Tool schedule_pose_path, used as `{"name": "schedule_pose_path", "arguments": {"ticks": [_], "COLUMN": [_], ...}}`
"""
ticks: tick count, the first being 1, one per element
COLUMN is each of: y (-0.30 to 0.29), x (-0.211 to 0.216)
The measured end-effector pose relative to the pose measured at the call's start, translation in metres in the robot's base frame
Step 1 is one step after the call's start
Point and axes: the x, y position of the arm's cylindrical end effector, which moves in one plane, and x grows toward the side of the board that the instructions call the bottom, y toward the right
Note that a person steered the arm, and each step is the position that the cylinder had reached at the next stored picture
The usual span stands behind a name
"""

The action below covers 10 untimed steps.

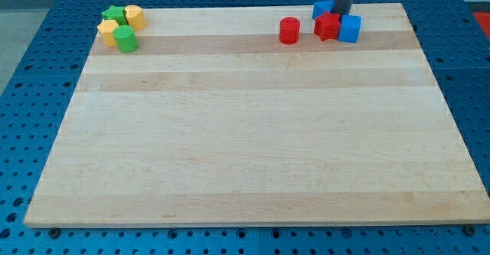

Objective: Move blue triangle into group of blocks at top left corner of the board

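A pale wooden board lies on blue pegboard. My tip, no pincer, seems to touch the blue block, upper right.

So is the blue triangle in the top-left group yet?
Out. The blue triangle sits at the view's top right beside my tip, far from the green and yellow group.

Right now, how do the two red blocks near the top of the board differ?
The red round block is a smooth cylinder standing alone; the red star-like block has a jagged outline and is packed against two blue blocks, with my tip right above it. The round block lies further toward the view's left. Both share the same red.
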Motion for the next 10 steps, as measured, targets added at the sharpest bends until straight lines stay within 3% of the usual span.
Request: {"name": "schedule_pose_path", "arguments": {"ticks": [2, 5, 8, 10], "y": [-0.001, -0.069, -0.175, -0.187], "x": [-0.02, -0.023, -0.023, -0.035]}}
